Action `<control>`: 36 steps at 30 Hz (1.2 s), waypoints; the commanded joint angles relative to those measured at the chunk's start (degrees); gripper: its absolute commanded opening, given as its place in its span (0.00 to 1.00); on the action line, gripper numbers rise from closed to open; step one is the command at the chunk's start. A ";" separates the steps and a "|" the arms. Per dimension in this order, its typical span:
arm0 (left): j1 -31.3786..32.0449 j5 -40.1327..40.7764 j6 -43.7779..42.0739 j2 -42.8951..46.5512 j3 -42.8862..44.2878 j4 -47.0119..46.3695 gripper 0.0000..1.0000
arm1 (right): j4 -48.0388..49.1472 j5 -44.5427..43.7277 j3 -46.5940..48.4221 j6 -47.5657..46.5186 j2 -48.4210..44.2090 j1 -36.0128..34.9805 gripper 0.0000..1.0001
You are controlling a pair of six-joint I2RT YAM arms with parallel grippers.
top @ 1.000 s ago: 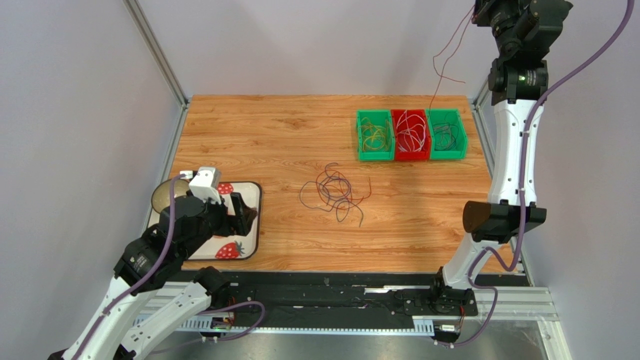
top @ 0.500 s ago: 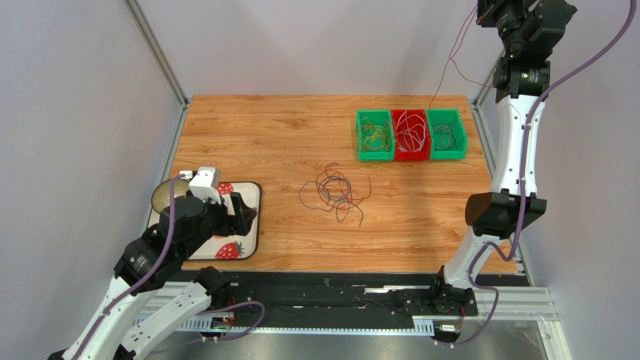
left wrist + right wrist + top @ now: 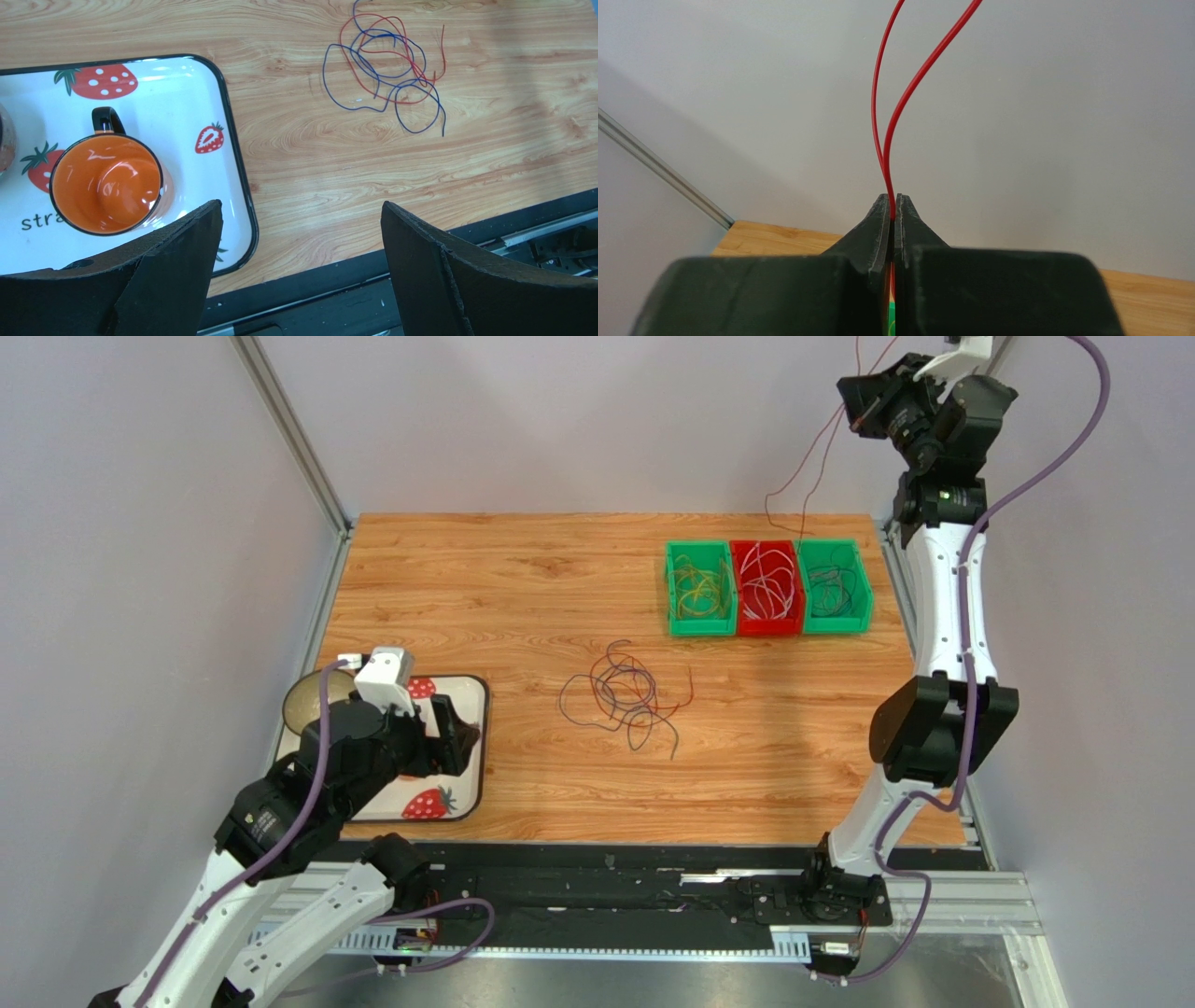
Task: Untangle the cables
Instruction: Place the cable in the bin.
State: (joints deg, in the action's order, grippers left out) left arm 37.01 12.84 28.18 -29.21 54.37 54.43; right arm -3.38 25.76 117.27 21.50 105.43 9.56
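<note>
The right gripper (image 3: 893, 199) has swung left, clamped shut on a thin red wire (image 3: 887, 140) hoisted high near the 3 plastic bins (image 3: 767, 630), which hold sorted wires (image 3: 766, 581). A loose red-and-blue wire tangle (image 3: 382, 66), perhaps 4 strands, remains mid-table, unobstructed. The left gripper (image 3: 300, 206) gapes empty over a strawberry-print tray (image 3: 175, 91) and orange mug (image 3: 105, 183).

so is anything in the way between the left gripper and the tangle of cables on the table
Nothing visible: only bare table lies between the open left gripper and the cables; the orange mug sits aside on the strawberry tray.
</note>
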 commanded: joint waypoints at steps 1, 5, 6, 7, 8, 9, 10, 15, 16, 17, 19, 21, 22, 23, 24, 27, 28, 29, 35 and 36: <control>-0.19 0.43 -0.67 -0.14 0.83 -0.29 0.91 | 6.36 3.15 -2.22 5.74 -3.91 0.02 0.00; -0.10 0.34 -0.67 0.29 0.83 -0.29 0.91 | 7.59 3.60 -4.77 7.42 -4.61 -0.16 0.00; -0.10 0.34 -0.67 0.38 0.83 -0.38 0.91 | 7.68 3.60 -5.21 7.68 -4.70 -0.25 0.00; -0.10 0.34 -0.76 0.64 0.83 -0.38 0.91 | 7.51 3.42 -5.65 8.03 -4.79 -0.33 0.00; -0.10 0.26 -0.68 0.73 0.74 -0.38 0.91 | 7.33 3.51 -6.35 8.56 -4.97 -0.33 0.00; -0.19 0.25 -0.76 0.74 0.74 -0.47 0.91 | 7.16 3.42 -6.96 8.82 -5.14 -0.42 0.00; -0.10 0.17 -0.76 0.74 0.74 -0.47 0.91 | 7.16 2.99 -7.58 9.17 -5.32 -0.60 0.00; -0.10 0.08 -0.85 1.09 0.74 -0.47 0.91 | 7.77 1.40 -12.41 9.97 -6.11 -1.65 0.00; -0.10 0.08 -0.85 1.35 0.74 -0.56 0.90 | 7.77 1.05 -12.85 10.32 -6.20 -2.00 0.00; -0.10 -0.01 -0.85 1.35 0.74 -0.56 0.91 | 8.03 0.87 -13.03 10.49 -6.11 -2.26 0.00; -0.10 -0.01 -0.85 1.44 0.74 -0.56 0.91 | 7.86 0.61 -13.65 10.85 -5.85 -2.97 0.00; -0.10 -0.01 -0.85 1.53 0.65 -0.56 0.91 | 7.77 0.17 -14.17 10.76 -5.76 -3.41 0.00; -0.10 -0.01 -0.85 1.53 0.65 -0.64 0.91 | 7.77 -0.18 -14.44 10.67 -5.76 -3.76 0.00; -0.10 -0.01 -0.85 1.53 0.74 -0.56 0.91 | 7.77 -0.36 -14.88 10.58 -5.85 -3.94 0.00; -0.10 -0.10 -0.85 1.53 0.74 -0.56 0.91 | 7.95 -0.62 -15.32 10.50 -5.85 -4.11 0.00; -0.19 -0.10 -0.85 1.70 0.65 -0.56 0.91 | 9.70 -1.32 -18.39 10.67 -6.37 -4.29 0.00; -0.10 -0.10 -0.85 1.79 0.65 -0.64 0.91 | 9.97 -1.59 -19.70 10.67 -6.37 -4.29 0.00; -0.10 -0.18 -0.94 1.88 0.65 -0.65 0.91 | 10.23 -1.68 -20.32 10.67 -6.46 -4.29 0.00; -0.19 -0.18 -0.94 1.61 0.65 -0.65 0.91 | 11.72 -1.32 -24.19 11.99 -5.85 -4.29 0.00; -0.10 -0.18 -0.94 1.61 0.56 -0.65 0.91 | 11.64 -1.50 -24.55 11.99 -5.85 -4.29 0.00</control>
State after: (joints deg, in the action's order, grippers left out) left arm 37.01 12.75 28.16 -27.79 54.37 54.43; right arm 4.16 25.30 94.00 32.38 101.41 5.30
